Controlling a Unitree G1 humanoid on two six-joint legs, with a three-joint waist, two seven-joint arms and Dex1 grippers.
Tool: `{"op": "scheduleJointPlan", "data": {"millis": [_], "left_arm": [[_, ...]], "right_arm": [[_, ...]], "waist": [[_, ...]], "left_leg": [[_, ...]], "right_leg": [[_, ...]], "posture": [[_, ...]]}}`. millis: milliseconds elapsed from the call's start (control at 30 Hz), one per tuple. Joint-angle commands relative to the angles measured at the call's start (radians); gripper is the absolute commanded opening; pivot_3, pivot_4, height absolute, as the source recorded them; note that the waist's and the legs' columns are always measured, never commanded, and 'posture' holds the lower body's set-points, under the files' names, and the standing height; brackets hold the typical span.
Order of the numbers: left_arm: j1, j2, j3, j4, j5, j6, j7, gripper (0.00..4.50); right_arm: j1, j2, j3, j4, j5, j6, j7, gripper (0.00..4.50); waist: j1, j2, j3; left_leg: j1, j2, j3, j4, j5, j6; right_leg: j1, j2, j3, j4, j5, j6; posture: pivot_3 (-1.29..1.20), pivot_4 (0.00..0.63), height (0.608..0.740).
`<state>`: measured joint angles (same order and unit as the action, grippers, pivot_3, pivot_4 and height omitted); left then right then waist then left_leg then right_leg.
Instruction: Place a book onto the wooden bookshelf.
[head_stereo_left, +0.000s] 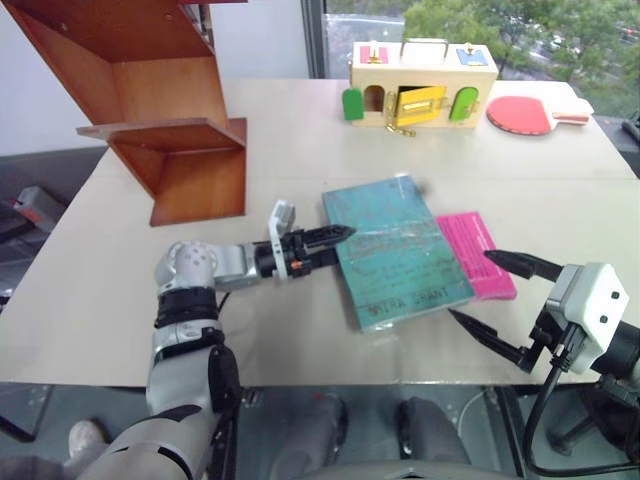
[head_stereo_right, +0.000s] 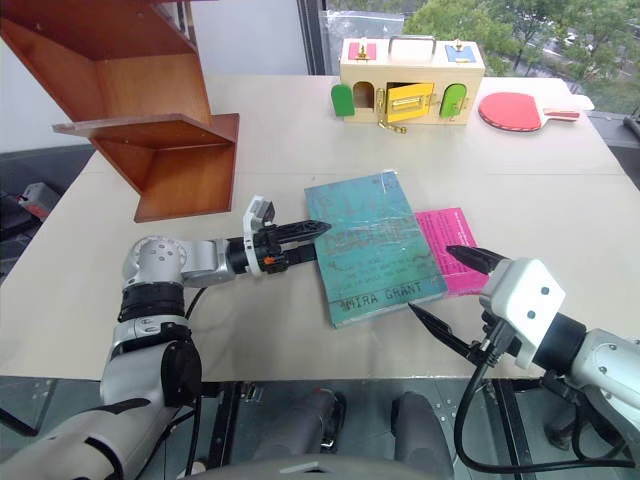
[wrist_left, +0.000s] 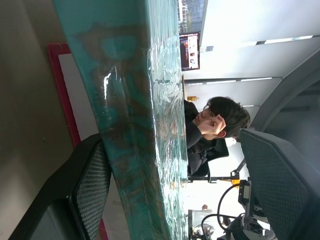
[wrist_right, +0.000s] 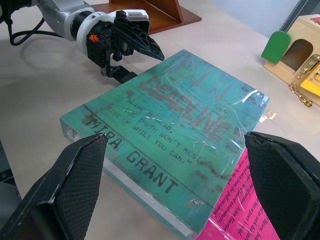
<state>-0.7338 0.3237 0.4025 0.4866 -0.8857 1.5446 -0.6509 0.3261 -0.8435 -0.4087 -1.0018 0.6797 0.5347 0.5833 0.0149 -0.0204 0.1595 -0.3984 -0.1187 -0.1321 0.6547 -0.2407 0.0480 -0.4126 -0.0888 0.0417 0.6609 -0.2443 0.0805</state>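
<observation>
The teal-blue book (head_stereo_left: 395, 255) lies partly on top of a magenta-pink book, lettering towards the front edge. My left gripper (head_stereo_left: 340, 247) reaches in level from the left and stands open at the book's left edge, one finger above the cover and the other low beside it. In the left wrist view the book's wrapped edge (wrist_left: 135, 100) runs between the fingers. My right gripper (head_stereo_left: 475, 286) hovers open and wide at the book's front right corner, holding nothing. The reddish-brown wooden bookshelf (head_stereo_left: 170, 110) stands at the back left of the table.
The magenta-pink book (head_stereo_left: 478, 255) lies partly under the teal book, sticking out at its right side. At the back stand a pale wooden box with coloured doors (head_stereo_left: 420, 85) and a red paddle (head_stereo_left: 525, 113). A seated person (wrist_left: 215, 125) is beyond the table.
</observation>
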Motion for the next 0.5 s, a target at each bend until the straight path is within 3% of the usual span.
{"op": "scheduleJointPlan", "data": {"millis": [33,167,300,333,500], "left_arm": [[0.002,0.009,0.017,-0.009,-0.019,0.014,-0.014,3.56],[0.007,-0.001,0.007,-0.011,-0.020,0.020,-0.017,2.23],[0.007,-0.004,0.008,-0.011,-0.021,0.024,-0.021,0.26],[0.005,0.001,0.014,-0.009,-0.024,0.029,-0.023,0.05],[-0.009,0.046,0.061,-0.035,-0.061,0.064,-0.046,0.05]], "right_arm": [[0.003,0.007,-0.010,-0.029,-0.003,-0.009,0.002,4.50],[0.002,0.010,-0.008,-0.032,-0.004,-0.008,0.001,4.50],[-0.001,0.011,-0.006,-0.031,-0.003,-0.007,0.001,4.50],[-0.002,0.011,-0.006,-0.031,-0.003,-0.007,0.001,4.50],[-0.003,0.014,-0.005,-0.030,-0.002,-0.008,0.003,4.50]], "waist": [[0.000,0.000,0.000],[0.000,0.000,0.000],[0.000,0.000,0.000],[0.000,0.000,0.000],[-0.002,0.000,0.000]], "left_leg": [[0.000,0.000,0.000,0.000,0.000,0.000],[0.000,0.000,0.000,0.000,0.000,0.000],[0.000,0.000,0.000,0.000,0.000,0.000],[0.000,0.000,0.000,0.000,0.000,0.000],[0.000,0.000,0.000,0.000,0.000,0.000]], "right_leg": [[0.000,0.000,0.000,0.000,0.000,0.000],[0.000,0.000,0.000,0.000,0.000,0.000],[0.000,0.000,0.000,0.000,0.000,0.000],[0.000,0.000,0.000,0.000,0.000,0.000],[0.000,0.000,0.000,0.000,0.000,0.000]], "posture": [[0.00,0.150,0.740],[0.00,0.150,0.740],[0.00,0.150,0.740],[0.00,0.150,0.740],[0.00,0.150,0.740]]}}
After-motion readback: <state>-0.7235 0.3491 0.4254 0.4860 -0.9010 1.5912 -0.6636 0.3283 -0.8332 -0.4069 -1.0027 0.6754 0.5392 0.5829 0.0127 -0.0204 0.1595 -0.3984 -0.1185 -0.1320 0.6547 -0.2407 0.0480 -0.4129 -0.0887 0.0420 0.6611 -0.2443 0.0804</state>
